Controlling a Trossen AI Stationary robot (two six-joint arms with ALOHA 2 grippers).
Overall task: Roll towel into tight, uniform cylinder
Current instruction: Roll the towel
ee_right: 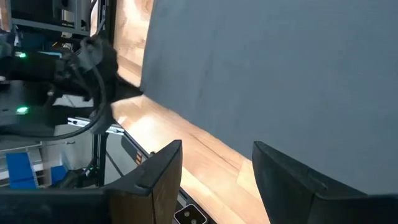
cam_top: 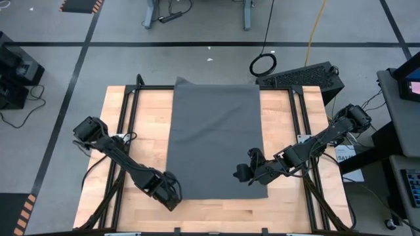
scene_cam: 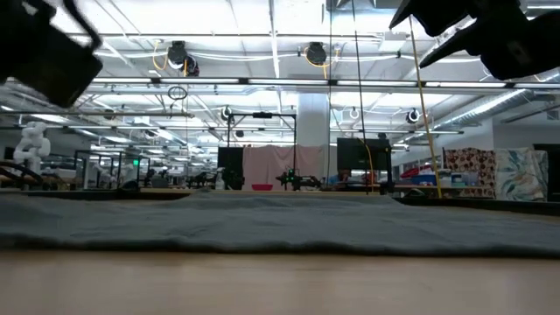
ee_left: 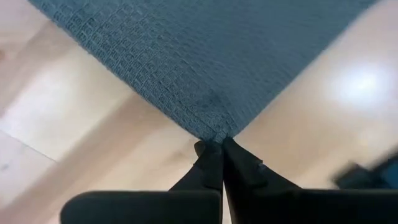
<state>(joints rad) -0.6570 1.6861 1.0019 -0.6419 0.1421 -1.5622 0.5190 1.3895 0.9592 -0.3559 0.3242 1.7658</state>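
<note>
Surface: pale wooden table (cam_top: 295,196) with a black frame; grey floor around it, an open lab hall beyond in the low view.
Towel position: towel (cam_top: 216,141) lies spread flat down the table's middle, its far edge at the back rail, one far corner slightly turned up.
Towel material: dark grey soft cloth; the left wrist view shows a fine waffle weave. No roll begun yet.
Left gripper: left gripper (ee_left: 219,151) sits at the near-left corner, jaws clenched on the very tip of the corner, probably to lift that edge for the first turn.
Right gripper: right gripper (ee_right: 217,165) hovers above the near-right part of the cloth, fingers apart and grasping nothing, likely poised to take the matching corner.
</note>
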